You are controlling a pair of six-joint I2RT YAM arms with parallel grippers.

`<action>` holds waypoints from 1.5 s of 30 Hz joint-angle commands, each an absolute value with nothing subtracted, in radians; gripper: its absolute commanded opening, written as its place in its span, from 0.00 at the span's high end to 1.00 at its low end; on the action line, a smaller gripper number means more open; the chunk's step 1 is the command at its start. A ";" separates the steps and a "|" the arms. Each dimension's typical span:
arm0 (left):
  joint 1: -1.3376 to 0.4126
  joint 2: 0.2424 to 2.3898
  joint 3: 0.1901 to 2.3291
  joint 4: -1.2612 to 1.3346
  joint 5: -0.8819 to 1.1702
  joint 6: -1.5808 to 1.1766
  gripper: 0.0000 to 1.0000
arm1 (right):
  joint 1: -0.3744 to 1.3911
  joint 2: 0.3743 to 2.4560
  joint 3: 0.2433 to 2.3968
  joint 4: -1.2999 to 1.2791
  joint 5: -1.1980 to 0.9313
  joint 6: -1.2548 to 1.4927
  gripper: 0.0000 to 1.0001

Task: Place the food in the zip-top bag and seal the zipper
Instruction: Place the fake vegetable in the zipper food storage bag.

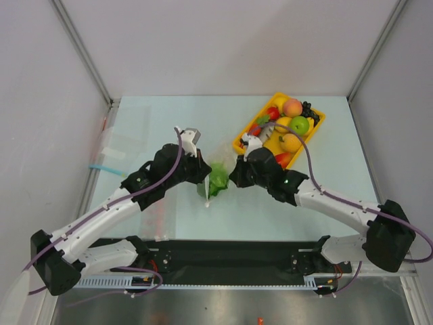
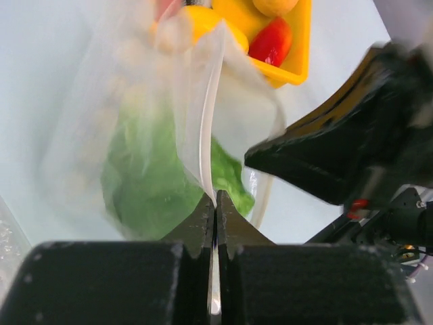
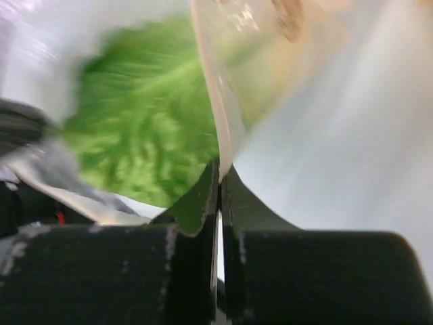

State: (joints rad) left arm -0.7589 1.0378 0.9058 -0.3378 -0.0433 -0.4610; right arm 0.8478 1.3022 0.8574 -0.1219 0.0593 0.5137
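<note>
Left gripper [image 2: 215, 202] and right gripper [image 3: 220, 172]: fingers pressed together, each pinching the zip-top bag [image 2: 128, 115] at its zipper [image 2: 206, 118], mid-table between the arms. Lettuce [image 1: 218, 181] inside bag. Other food [image 1: 291, 141] sits in yellow tray [image 1: 319, 122], far right.

The zip-top bag [image 2: 88, 101] hangs between the left gripper [image 2: 215, 203] and right gripper [image 3: 220, 172], lettuce [image 2: 145, 183] inside. The tray [image 2: 301, 47] of toy fruit [image 1: 291, 125] lies just beyond the right gripper; a flat bag [image 1: 111, 152] lies well left of the left gripper.
</note>
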 commanded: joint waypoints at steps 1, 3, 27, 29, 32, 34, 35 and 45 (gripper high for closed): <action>-0.753 1.048 1.037 -0.437 -0.011 -0.436 0.99 | 0.850 1.250 1.097 -0.309 0.115 0.443 1.00; -0.753 1.043 1.077 -0.469 -0.008 -0.433 0.99 | 0.851 1.270 1.185 -0.414 0.089 0.420 1.00; -0.603 1.076 1.193 -0.559 0.342 -0.469 1.00 | 0.897 1.358 1.393 -0.550 0.128 0.374 1.00; -0.641 1.094 1.200 -0.516 0.341 -0.500 1.00 | 0.875 1.318 1.419 -0.580 0.164 0.365 1.00; -0.628 1.057 1.189 -0.488 0.329 -0.515 0.99 | 0.845 1.243 1.442 -0.586 0.198 0.361 1.00; -0.597 0.994 1.198 -0.541 0.272 -0.496 1.00 | 0.847 1.221 1.440 -0.575 0.206 0.365 1.00; -0.550 0.974 1.209 -0.558 0.226 -0.488 1.00 | 0.853 1.229 1.436 -0.559 0.190 0.371 1.00; -0.477 0.962 1.286 -0.649 0.186 -0.463 1.00 | 0.904 1.407 1.444 -0.460 0.024 0.390 1.00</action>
